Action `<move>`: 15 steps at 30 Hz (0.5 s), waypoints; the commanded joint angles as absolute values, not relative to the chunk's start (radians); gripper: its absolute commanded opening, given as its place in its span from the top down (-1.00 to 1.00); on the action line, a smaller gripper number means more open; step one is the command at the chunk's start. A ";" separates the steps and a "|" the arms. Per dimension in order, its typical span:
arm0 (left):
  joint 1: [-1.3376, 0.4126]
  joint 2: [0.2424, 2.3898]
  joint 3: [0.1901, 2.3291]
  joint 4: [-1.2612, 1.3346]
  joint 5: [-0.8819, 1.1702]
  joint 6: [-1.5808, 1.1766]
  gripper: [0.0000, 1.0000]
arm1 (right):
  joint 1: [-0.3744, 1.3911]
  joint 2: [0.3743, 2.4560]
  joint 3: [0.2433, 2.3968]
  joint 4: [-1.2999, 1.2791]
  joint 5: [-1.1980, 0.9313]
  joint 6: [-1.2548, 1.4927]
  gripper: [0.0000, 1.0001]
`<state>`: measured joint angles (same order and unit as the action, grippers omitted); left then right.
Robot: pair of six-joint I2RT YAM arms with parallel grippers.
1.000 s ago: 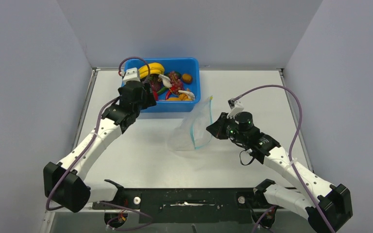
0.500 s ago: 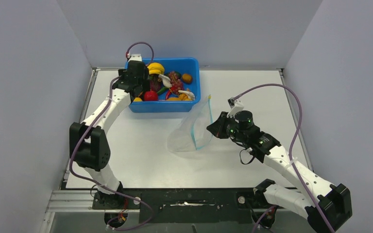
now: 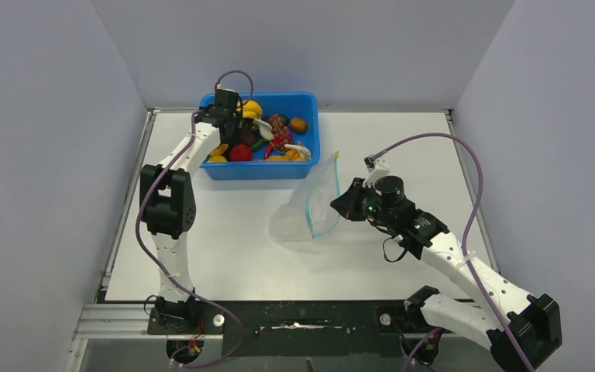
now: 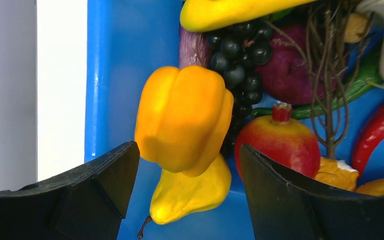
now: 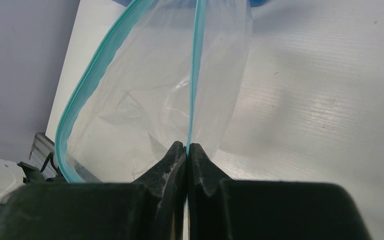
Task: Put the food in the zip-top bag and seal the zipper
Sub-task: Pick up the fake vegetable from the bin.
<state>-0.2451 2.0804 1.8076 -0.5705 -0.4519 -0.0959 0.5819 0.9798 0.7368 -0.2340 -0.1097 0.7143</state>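
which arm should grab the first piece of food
Left. The left gripper, open, hangs over the tub with the orange pepper in line between its jaws. The right gripper is shut on the bag at its zipper, holding the mouth open, away from the tub.

Found the left tool spread wide over the blue tub, with an orange pepper in line with the gap between its fingers and a yellow pear tucked just under it. Saw little slack around them: tub wall close on the left, pomegranate and dark grapes crowding the right. Noted the zip-top bag near the tub's right front corner, mouth gaping toward the right tool, itself pinched on one zipper lip and blocking that side. Marked bare worktop left of the bag, bounded by the left arm's raised elbow.
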 commanded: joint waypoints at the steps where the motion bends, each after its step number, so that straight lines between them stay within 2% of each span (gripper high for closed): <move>1: -0.235 2.096 1.867 -0.595 -0.482 -0.075 -0.47 | 0.575 0.972 0.789 -0.198 -0.087 0.717 1.00; 15: -0.222 2.176 1.875 -0.584 -0.434 -0.102 -0.50 | 0.576 0.973 0.783 -0.204 -0.094 0.719 1.00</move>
